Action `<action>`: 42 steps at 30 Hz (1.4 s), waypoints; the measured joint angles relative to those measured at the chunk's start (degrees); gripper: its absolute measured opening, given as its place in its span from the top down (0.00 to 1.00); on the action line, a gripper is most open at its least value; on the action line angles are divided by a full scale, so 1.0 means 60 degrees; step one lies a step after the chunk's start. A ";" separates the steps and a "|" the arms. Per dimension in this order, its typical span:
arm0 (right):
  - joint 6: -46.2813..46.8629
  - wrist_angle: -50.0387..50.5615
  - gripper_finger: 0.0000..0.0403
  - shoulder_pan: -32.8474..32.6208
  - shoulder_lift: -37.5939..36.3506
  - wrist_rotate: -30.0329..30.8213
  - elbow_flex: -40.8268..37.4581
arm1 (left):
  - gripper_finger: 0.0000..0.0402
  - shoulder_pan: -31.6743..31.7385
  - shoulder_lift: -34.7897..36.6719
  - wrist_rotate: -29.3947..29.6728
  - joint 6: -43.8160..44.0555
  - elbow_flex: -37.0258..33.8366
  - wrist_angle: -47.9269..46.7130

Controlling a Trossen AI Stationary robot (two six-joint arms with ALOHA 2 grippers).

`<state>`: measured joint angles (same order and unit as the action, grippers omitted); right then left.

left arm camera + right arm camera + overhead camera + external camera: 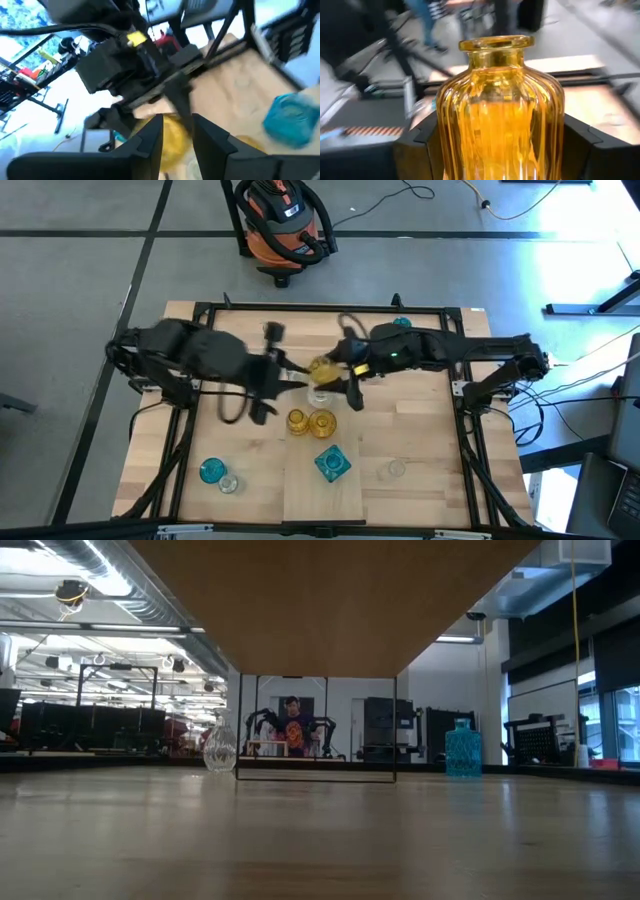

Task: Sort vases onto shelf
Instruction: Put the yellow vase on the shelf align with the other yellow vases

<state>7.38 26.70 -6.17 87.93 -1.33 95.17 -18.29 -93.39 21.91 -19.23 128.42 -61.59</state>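
My right gripper (335,372) is shut on a ribbed amber vase (500,115) over the table's middle; the vase also shows in the high view (322,367). My left gripper (287,377) faces it from the left, fingers a little apart and empty; the amber vase (172,142) shows just beyond the gap. A clear vase (320,393) stands below them. Two amber vases (297,421) (322,421) stand at the far end of the pale shelf (300,500), and a square teal vase (333,463) stands on it. My right gripper pinches the amber vase's ribbed body (445,140) between its two fingers (417,147), one on each side, below the shoulder. The neck and rim (495,44) stick out beyond the fingers. The vase's base is clear of the table.
A round teal vase (211,471) and a clear one (230,484) stand at the near left, a clear one (395,470) at the near right, a teal one (401,323) at the far edge. The low view shows the shelf's underside (330,600) and its black bar (316,778).
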 joint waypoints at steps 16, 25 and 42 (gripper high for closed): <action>0.1805 -0.9683 0.41 -0.3155 -0.4288 0.4394 -0.8599 | 0.76 0.0163 0.1422 0.1802 0.1235 0.0004 0.0298; 0.0408 -1.4077 0.41 -0.3593 -0.3095 0.4398 -1.0917 | 0.81 0.1161 0.1466 0.1301 0.2289 -0.0011 -0.0538; 0.0040 -1.4558 0.41 -0.3543 -0.0737 0.4004 -1.1063 | 0.90 0.1465 0.1451 0.1231 0.2708 -0.0011 -0.0582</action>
<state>7.62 -60.65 -27.43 83.51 22.70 28.80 -9.50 -84.68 29.30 -2.98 128.35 -65.08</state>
